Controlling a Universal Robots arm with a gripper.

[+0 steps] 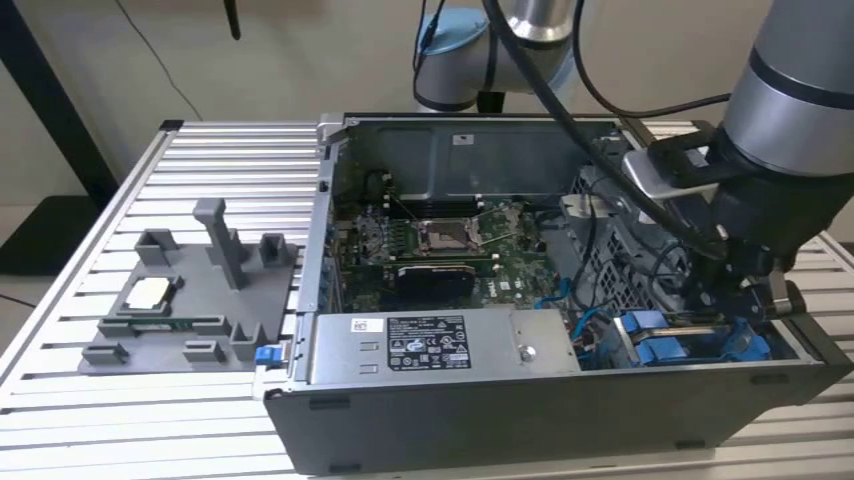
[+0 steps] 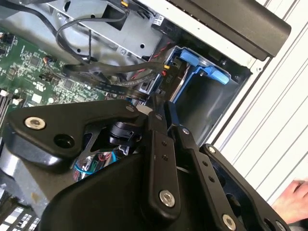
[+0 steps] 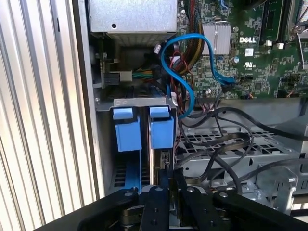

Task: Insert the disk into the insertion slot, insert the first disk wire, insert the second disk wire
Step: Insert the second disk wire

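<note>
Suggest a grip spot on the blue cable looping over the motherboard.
Probably the raised loop of the blue cable, where it arches clear of the motherboard. Come in from the case's open side, pinching across the cable. Its lower run dives into a tangle of wires, which looks too crowded.

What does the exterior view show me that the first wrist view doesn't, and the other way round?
The exterior view adds the grey holder tray beside the computer case, and the robot arm reaching in. The first wrist view adds a close look at the gripper over the insertion slot, with a looped blue cable nearby. Both share the green motherboard and the slot's blue tabs.
</note>
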